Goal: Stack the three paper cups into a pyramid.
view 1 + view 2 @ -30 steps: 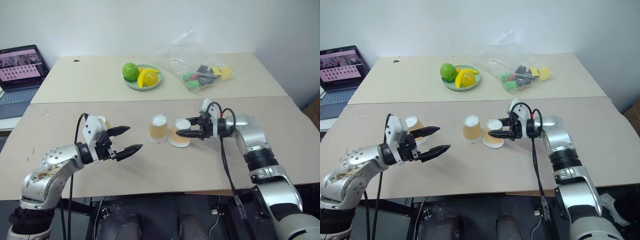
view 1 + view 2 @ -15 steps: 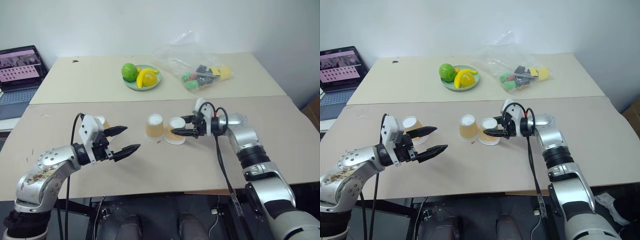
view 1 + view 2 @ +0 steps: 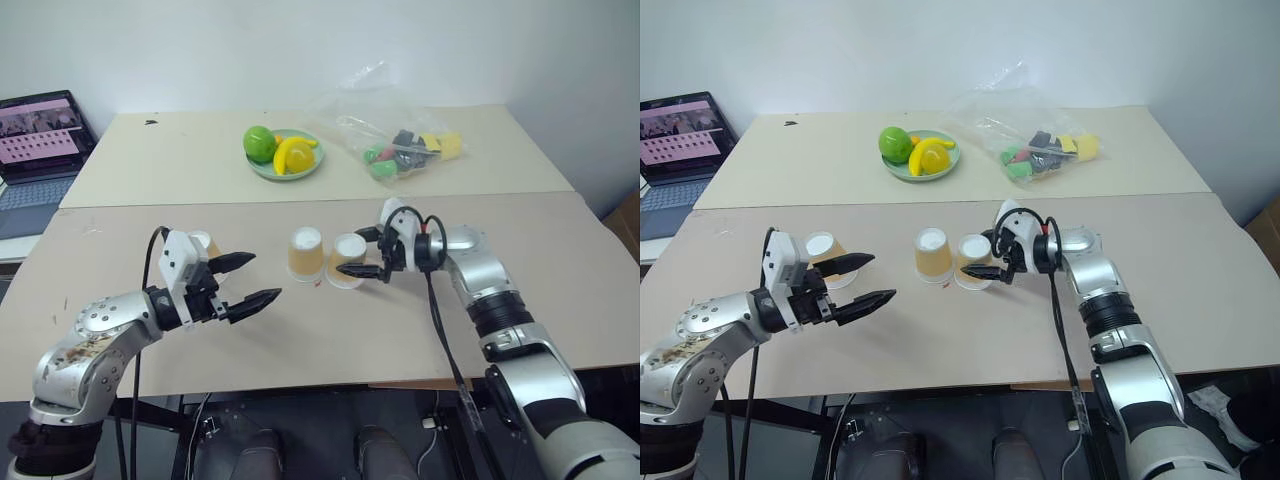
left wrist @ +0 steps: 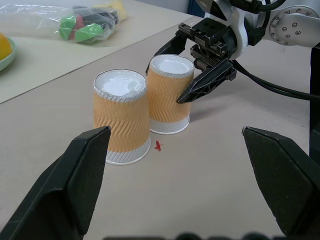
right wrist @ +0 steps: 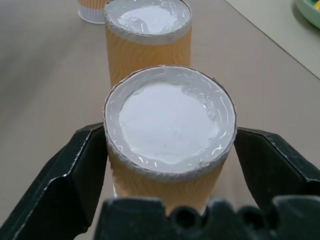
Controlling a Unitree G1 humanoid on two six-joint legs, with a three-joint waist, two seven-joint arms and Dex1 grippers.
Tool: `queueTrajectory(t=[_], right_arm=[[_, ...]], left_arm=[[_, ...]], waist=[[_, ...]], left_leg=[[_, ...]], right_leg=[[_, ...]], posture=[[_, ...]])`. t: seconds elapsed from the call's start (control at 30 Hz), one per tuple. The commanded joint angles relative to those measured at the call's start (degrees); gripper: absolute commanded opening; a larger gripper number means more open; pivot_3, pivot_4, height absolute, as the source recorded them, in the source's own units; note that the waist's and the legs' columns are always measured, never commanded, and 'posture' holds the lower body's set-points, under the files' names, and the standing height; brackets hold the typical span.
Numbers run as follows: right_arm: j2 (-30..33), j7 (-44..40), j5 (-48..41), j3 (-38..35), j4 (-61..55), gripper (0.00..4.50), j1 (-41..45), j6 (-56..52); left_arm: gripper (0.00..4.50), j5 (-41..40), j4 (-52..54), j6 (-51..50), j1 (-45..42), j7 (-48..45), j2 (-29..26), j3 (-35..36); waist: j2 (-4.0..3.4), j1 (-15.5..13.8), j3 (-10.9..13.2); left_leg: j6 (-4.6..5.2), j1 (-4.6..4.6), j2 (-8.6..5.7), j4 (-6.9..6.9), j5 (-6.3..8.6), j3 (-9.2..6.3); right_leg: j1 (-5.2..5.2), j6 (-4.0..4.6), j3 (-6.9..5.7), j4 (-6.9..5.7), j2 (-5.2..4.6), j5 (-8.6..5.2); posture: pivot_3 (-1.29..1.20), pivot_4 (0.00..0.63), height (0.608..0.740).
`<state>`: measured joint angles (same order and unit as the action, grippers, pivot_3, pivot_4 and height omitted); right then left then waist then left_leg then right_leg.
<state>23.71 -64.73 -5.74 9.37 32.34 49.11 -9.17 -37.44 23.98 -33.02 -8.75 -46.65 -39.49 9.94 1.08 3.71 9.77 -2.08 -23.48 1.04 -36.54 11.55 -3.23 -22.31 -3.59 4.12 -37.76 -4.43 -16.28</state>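
Observation:
Two paper cups stand upside down side by side mid-table: the left one [image 3: 305,254] and the right one [image 3: 348,260]. My right gripper [image 3: 358,254] is open, its fingers [image 5: 75,170] spread on either side of the right cup [image 5: 170,120], which stands upside down on the table. A third cup [image 3: 825,252] sits behind my left gripper [image 3: 266,276], partly hidden by it. That gripper is open and holds nothing, hovering left of the pair and pointing toward them [image 4: 122,117].
A green plate [image 3: 262,170] of fruit and a clear plastic bag [image 3: 400,140] of toys lie on the far table. A laptop [image 3: 35,150] stands at the far left. Bare tabletop stretches in front of the cups.
My right gripper has gone from shut on the tilted right cup to open. The cup now stands flat right beside the other one. The left arm has stayed put.

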Motion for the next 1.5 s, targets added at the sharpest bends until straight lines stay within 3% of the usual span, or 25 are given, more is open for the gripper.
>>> queueTrajectory(t=[0.03, 0.43, 0.5, 0.67, 0.77, 0.9, 1.0, 1.17, 1.3, 1.5], right_arm=[[1.6, 0.2, -1.9, -2.4, -5.9, 4.48, 0.3, -1.1], [8.7, 0.9, -9.9, -7.9, -27.0, 4.48, -5.0, -13.7], [9.6, 4.3, -10.7, -10.7, -28.6, 4.48, -5.6, -16.8], [10.1, 18.1, -8.1, -16.5, -29.6, 4.48, -9.5, -22.2], [10.6, 22.8, -7.8, -18.7, -31.3, 4.48, -12.3, -23.8], [12.0, 24.0, -10.8, -22.1, -35.6, 4.48, -16.8, -27.0], [13.5, 20.7, -14.6, -23.7, -38.9, 4.48, -20.1, -27.7], [19.6, 8.1, -21.7, -22.8, -45.9, 4.48, -27.9, -27.0], [23.7, 2.0, -22.0, -21.3, -44.7, 4.48, -30.3, -24.8], [25.4, -0.8, -21.0, -19.6, -43.4, 4.48, -28.8, -22.5]], left_arm=[[4.50, 0.0, 0.8, 0.9, -0.8, -0.1, 0.2, -0.1], [4.50, 1.6, 0.9, 2.0, -0.4, 2.7, 1.6, 0.9], [4.50, 4.6, 0.5, 3.6, -0.9, 10.6, 5.6, 2.8], [4.50, 22.6, 6.1, 7.6, 6.5, 41.4, 23.2, 4.5], [4.50, 28.7, 10.6, 8.8, 12.8, 47.8, 29.2, 1.2], [4.50, 30.5, 11.7, 9.0, 17.2, 50.3, 33.8, -1.2], [4.50, 29.8, 9.8, 9.6, 16.6, 49.0, 33.7, -0.5], [4.50, 28.3, 3.6, 11.0, 12.4, 45.5, 30.9, 1.5], [4.50, 27.3, -2.0, 12.0, 8.0, 43.0, 28.6, 3.0], [4.50, 27.0, -8.7, 14.3, 3.4, 40.8, 27.2, 3.7]], waist=[[0.00, 0.0, 0.0], [0.00, -0.5, 0.0], [0.00, -0.8, 0.0], [0.17, -1.4, -0.1], [0.21, -1.6, -0.1], [0.21, -2.3, -0.1], [0.19, -2.7, -0.1], [0.20, -2.9, -0.1], [0.20, -2.8, -0.1], [0.21, -2.7, -0.1]], left_leg=[[0.00, 0.00, 0.00, 0.00, 0.00, 0.00], [0.00, 0.00, 0.00, 0.00, 0.00, -0.01], [0.00, -0.01, -0.01, -0.01, 0.00, 0.00], [0.01, -0.06, -0.04, -0.07, 0.01, -0.03], [0.03, -0.26, -0.09, -0.08, 0.04, 0.02], [0.02, -0.20, -0.13, -0.11, 0.03, 0.03], [0.01, -0.04, -0.13, -0.15, 0.01, 0.04], [0.05, -0.14, -0.11, -0.15, 0.04, 0.03], [0.05, -0.07, -0.11, -0.24, 0.04, 0.04], [0.05, -0.06, -0.08, -0.24, 0.04, 0.04]], right_leg=[[0.00, 0.00, 0.00, 0.00, 0.00, 0.00], [0.01, 0.00, -0.01, 0.01, 0.00, 0.00], [0.01, 0.00, 0.00, 0.01, -0.01, 0.00], [0.05, 0.00, -0.01, 0.12, -0.06, 0.01], [-0.06, 0.00, 0.05, 0.12, -0.15, 0.01], [-0.02, 0.01, 0.04, 0.04, -0.16, 0.02], [0.14, 0.02, 0.03, 0.07, -0.12, 0.02], [0.13, 0.01, 0.00, 0.21, -0.07, 0.02], [0.18, 0.00, 0.00, 0.18, -0.06, 0.02], [0.19, 0.00, 0.01, 0.20, -0.04, 0.02]], posture=[[0.00, 0.150, 0.740], [0.00, 0.150, 0.740], [0.00, 0.150, 0.740], [0.00, 0.150, 0.740], [0.00, 0.150, 0.740], [0.00, 0.150, 0.740], [0.00, 0.150, 0.740], [0.00, 0.150, 0.740], [0.00, 0.150, 0.740], [0.00, 0.150, 0.740]])
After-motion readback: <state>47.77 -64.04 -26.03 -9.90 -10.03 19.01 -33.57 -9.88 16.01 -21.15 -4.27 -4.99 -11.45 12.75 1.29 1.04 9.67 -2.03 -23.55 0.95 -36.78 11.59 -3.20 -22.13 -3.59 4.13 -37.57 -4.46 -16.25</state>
